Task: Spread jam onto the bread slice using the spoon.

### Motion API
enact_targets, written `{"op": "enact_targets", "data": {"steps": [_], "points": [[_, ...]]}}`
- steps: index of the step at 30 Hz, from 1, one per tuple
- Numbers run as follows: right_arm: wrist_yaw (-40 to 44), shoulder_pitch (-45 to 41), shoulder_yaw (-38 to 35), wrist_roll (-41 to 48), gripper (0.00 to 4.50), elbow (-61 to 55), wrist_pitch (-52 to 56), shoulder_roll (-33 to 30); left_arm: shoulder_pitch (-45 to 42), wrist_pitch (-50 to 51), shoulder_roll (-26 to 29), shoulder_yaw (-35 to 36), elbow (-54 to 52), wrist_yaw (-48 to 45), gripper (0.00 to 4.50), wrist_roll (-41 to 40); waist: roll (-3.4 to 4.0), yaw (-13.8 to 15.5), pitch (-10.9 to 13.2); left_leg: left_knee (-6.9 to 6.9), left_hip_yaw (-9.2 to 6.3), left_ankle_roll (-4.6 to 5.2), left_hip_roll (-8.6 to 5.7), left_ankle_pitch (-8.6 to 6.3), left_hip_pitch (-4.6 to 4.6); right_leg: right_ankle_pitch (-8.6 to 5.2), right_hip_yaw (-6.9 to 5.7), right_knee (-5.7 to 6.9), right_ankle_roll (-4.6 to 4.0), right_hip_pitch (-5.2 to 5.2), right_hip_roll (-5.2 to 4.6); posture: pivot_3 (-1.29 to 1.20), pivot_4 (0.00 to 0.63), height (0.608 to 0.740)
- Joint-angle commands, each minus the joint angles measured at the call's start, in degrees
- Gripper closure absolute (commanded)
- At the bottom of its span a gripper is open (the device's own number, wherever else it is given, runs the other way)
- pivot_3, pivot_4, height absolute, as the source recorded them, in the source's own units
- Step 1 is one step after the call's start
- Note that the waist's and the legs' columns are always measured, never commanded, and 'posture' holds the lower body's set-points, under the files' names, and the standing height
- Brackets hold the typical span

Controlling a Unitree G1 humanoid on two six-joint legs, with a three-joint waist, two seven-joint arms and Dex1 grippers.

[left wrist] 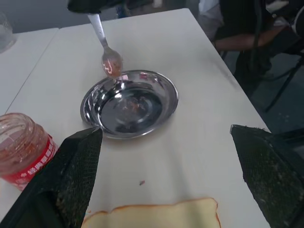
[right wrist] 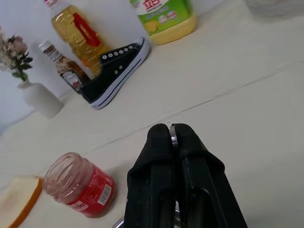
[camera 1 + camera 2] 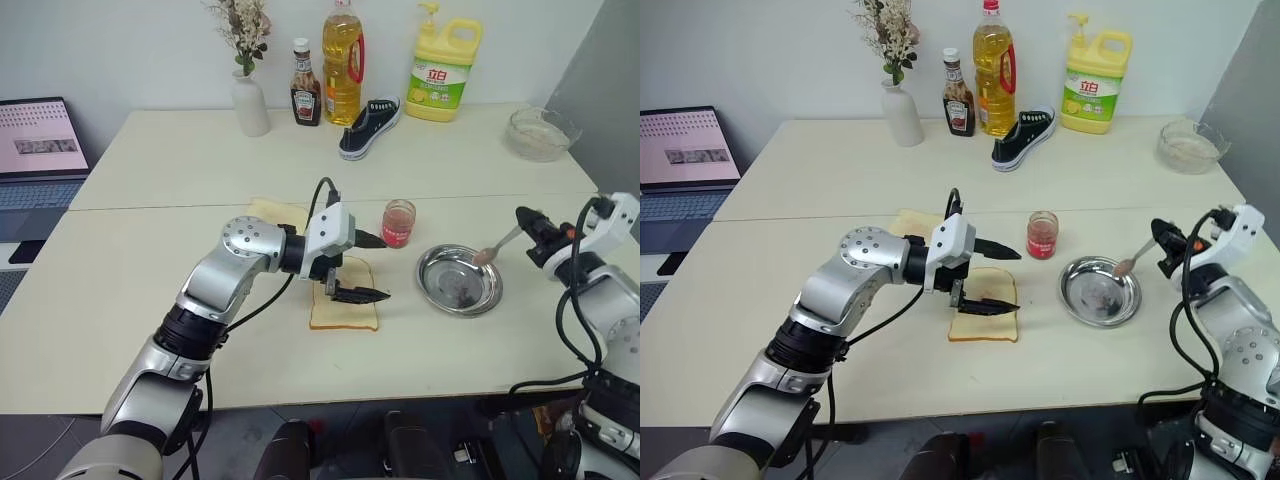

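Note:
The pale bread slice [image 3: 340, 312] lies flat on the table near its middle. My left gripper [image 3: 385, 268] hovers well above the slice, pointing toward the dish, open with nothing between its fingers [image 1: 78, 171]. Beyond it stands the small clear jar of red jam [image 3: 398, 223], its lid off. To the right of the jar sits a round steel dish [image 3: 430, 262] with red smears inside. My right gripper [image 3: 530, 225] is shut on the handle of the silver spoon [image 3: 497, 247]. The spoon's bowl [image 1: 112, 64] carries reddish jam and hangs over the dish's far right rim.
A yellower bread slice [image 3: 278, 212] lies behind my left forearm. Along the back stand a white vase [image 3: 250, 100], a sauce bottle [image 3: 305, 95], an oil bottle [image 3: 342, 60], a black shoe [image 3: 368, 125] and a detergent jug [image 3: 440, 65]. A glass bowl [image 3: 540, 135] sits far right, a laptop [image 3: 35, 150] far left.

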Motion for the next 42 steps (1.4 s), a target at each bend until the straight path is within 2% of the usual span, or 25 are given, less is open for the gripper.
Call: {"op": "enact_targets", "data": {"steps": [1, 19, 23, 32, 33, 39, 42], "points": [[0.37, -0.61, -1.65, 2.56, 4.48, 0.91, -3.02, 0.61, -0.94, -0.80, -0.36, 0.05, -0.06, -0.66, 0.00, 0.18, 0.04, -0.03, 0.01, 0.00, 0.02, 0.00, 0.00, 0.00, 0.01, 0.00, 0.03, 0.01, -0.01, 0.00, 0.00, 0.00, 0.150, 0.740], [7.22, -1.16, -1.73, 6.23, 4.48, 18.26, -7.29, -1.48, 0.08, -0.19, 0.54, 0.25, -1.51, -3.05, 0.00, -0.08, 0.05, 0.13, 0.00, 0.02, 0.08, 0.00, 0.01, 0.00, 0.09, 0.01, 0.10, -0.01, -0.02, 0.08, 0.00, 0.00, 0.150, 0.740], [7.17, -1.54, -2.15, 7.26, 3.45, 19.68, -7.49, -2.06, 0.52, 0.12, 1.02, 0.31, -2.24, -3.23, 0.00, -0.21, 0.05, 0.12, 0.00, 0.01, 0.09, 0.00, 0.01, 0.00, 0.10, 0.02, 0.12, -0.01, -0.02, 0.08, 0.00, 0.00, 0.150, 0.740], [6.23, -2.01, -3.27, 9.01, 0.25, 19.61, -7.28, -3.32, 0.15, -0.11, 0.97, 0.39, -1.72, -3.21, 0.00, -0.11, 0.05, 0.18, 0.00, 0.02, 0.10, 0.00, 0.01, 0.00, 0.09, 0.01, 0.13, -0.01, -0.01, 0.08, 0.00, 0.00, 0.150, 0.740], [6.10, -2.09, -3.46, 9.26, 0.01, 19.50, -7.21, -3.45, 0.11, -0.14, 0.94, 0.38, -1.66, -3.21, 0.00, -0.09, 0.05, 0.17, 0.00, 0.02, 0.10, 0.00, 0.01, 0.00, 0.09, 0.01, 0.13, -0.01, -0.01, 0.08, 0.00, 0.00, 0.150, 0.740], [5.58, -2.21, -3.89, 10.09, 0.01, 17.55, -6.00, -7.03, -0.37, -0.21, 2.64, 1.77, -0.74, -3.84, 0.00, -0.12, 0.05, 0.17, 0.00, 0.02, 0.11, 0.00, 0.01, 0.00, 0.10, 0.01, 0.14, -0.01, -0.01, 0.08, 0.00, 0.00, 0.150, 0.740], [7.80, -0.13, 1.29, 5.73, 0.01, 12.96, -4.10, -12.94, -0.65, -0.49, 6.34, 2.82, 1.29, -4.82, 0.00, 1.08, 0.09, 0.15, 0.00, 0.02, 0.13, 0.00, 0.00, 0.00, 0.10, 0.00, 0.15, -0.01, 0.01, 0.08, 0.00, 0.00, 0.150, 0.740]]}}
